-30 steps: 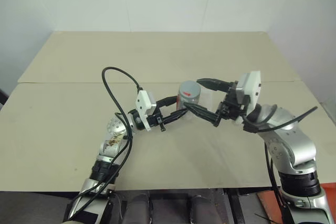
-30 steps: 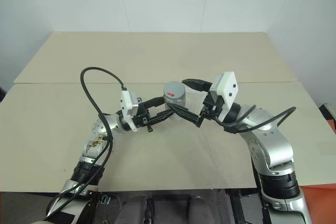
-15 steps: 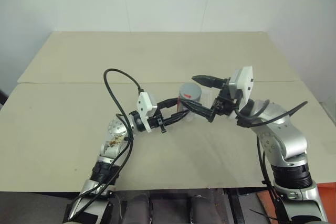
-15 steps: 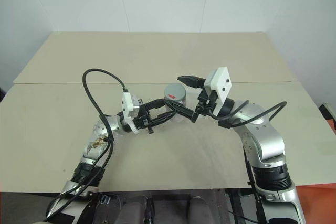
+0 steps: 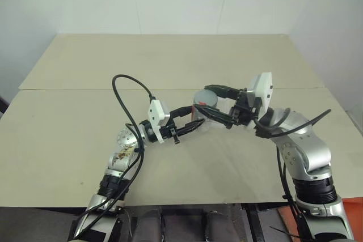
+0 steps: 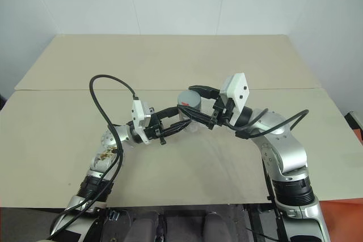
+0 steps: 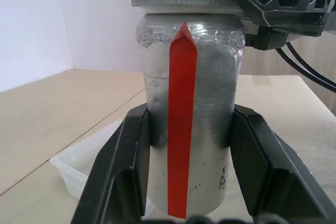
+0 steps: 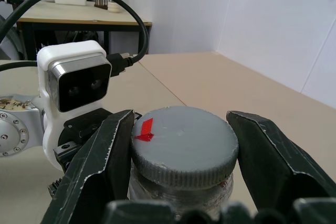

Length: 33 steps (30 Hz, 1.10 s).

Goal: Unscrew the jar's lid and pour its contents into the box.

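The jar [image 7: 189,129], greyish with a red strip down its side, stands upright above the middle of the table. My left gripper [image 5: 195,121] is shut on its body, one finger pressed against each side. The grey lid [image 8: 184,145], with a small red mark on top, sits on the jar's mouth. My right gripper [image 6: 187,99] reaches in from the right and is shut on the lid's ribbed rim. The box [image 7: 79,163], shallow clear plastic, lies on the table just beyond the jar. The contents are hidden behind the jar's cloudy wall.
The tan table [image 5: 85,72] has a seam running across it behind the arms. A black cable [image 5: 122,92] loops up from my left arm. White walls close the far side of the table.
My right gripper stood wide open around the lid and has now shut on it. The left gripper and the jar have stayed where they were.
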Motion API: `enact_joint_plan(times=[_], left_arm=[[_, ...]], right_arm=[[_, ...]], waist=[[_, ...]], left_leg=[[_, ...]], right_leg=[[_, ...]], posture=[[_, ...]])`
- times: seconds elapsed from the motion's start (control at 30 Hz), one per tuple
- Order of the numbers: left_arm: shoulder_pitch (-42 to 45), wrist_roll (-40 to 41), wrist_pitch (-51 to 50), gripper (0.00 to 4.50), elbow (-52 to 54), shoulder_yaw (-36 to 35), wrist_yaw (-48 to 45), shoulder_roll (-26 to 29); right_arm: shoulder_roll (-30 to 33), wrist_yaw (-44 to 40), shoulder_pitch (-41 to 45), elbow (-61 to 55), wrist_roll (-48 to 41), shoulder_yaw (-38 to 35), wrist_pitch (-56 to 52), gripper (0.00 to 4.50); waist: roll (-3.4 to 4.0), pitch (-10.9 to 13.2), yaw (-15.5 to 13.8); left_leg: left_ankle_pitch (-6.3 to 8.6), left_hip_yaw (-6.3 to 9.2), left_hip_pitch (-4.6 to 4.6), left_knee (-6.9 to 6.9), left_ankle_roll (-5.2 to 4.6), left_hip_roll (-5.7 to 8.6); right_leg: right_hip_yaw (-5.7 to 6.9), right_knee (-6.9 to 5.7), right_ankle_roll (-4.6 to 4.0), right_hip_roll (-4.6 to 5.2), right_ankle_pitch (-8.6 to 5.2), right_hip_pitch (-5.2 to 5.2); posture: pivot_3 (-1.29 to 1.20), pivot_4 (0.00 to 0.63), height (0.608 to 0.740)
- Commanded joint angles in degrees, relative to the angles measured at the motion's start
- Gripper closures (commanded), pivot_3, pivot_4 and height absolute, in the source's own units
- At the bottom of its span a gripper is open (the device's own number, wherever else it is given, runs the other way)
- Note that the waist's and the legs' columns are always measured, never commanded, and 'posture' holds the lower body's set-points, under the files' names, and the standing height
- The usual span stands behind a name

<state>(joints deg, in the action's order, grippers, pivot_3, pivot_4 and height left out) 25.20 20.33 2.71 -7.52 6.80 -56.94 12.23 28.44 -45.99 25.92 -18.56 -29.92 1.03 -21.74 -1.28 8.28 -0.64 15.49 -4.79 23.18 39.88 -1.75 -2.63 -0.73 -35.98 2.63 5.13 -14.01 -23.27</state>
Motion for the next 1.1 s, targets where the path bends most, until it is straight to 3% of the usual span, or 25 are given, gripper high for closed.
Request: enact_joint_plan(times=[0.03, 0.5, 0.83, 0.97, 1.1], left_arm=[[0.23, 0.35, 1.07, 2.61, 1.68, 0.29, -0.45, -0.11], [-0.53, 4.91, -3.5, 2.61, 5.04, 1.01, -10.38, 5.52], [-1.27, 5.67, -4.48, 2.61, 6.68, 1.42, -11.26, 6.23], [-1.29, 5.56, -4.44, 2.61, 6.63, 1.33, -11.3, 6.24], [-1.93, 5.81, -4.93, 2.61, 8.33, 0.16, -10.02, 6.98]], right_arm=[[-0.1, -0.22, 1.34, -1.92, -1.25, -1.5, 0.68, 1.73], [1.59, -14.45, 4.76, 5.36, -6.26, -3.89, 4.8, 1.73], [0.05, -25.51, 7.25, 11.01, -11.7, -4.68, 5.81, 1.73], [-0.13, -27.12, 7.82, 12.46, -10.17, -4.67, 7.41, 1.73], [3.74, -23.56, 5.45, 12.38, -8.13, -10.26, 9.34, 1.73]], waist=[[0.0, 0.0, 0.0], [0.0, 0.0, 0.08], [0.0, 0.0, -0.01], [0.0, 0.0, 0.01], [0.0, 0.0, -0.2]], left_leg=[[0.0, 0.0, 0.0, 0.0, 0.0, 0.0], [0.0, 0.0, -0.03, -0.01, 0.0, -0.02], [0.0, -0.02, -0.01, 0.0, 0.0, -0.02], [0.0, -0.02, -0.02, 0.0, 0.0, -0.03], [0.0, -0.02, 0.0, 0.0, 0.0, -0.02]], right_leg=[[0.0, 0.0, 0.0, 0.0, 0.0, 0.0], [0.0, -0.02, 0.0, -0.01, 0.0, 0.0], [0.0, 0.0, 0.0, -0.01, 0.0, 0.01], [0.0, -0.02, 0.0, -0.01, 0.0, 0.0], [0.01, -0.01, 0.0, 0.0, 0.0, 0.0]], posture=[[0.0, 0.15, 0.74], [0.0, 0.15, 0.74], [0.0, 0.15, 0.74], [0.0, 0.15, 0.74], [0.0, 0.15, 0.74]])
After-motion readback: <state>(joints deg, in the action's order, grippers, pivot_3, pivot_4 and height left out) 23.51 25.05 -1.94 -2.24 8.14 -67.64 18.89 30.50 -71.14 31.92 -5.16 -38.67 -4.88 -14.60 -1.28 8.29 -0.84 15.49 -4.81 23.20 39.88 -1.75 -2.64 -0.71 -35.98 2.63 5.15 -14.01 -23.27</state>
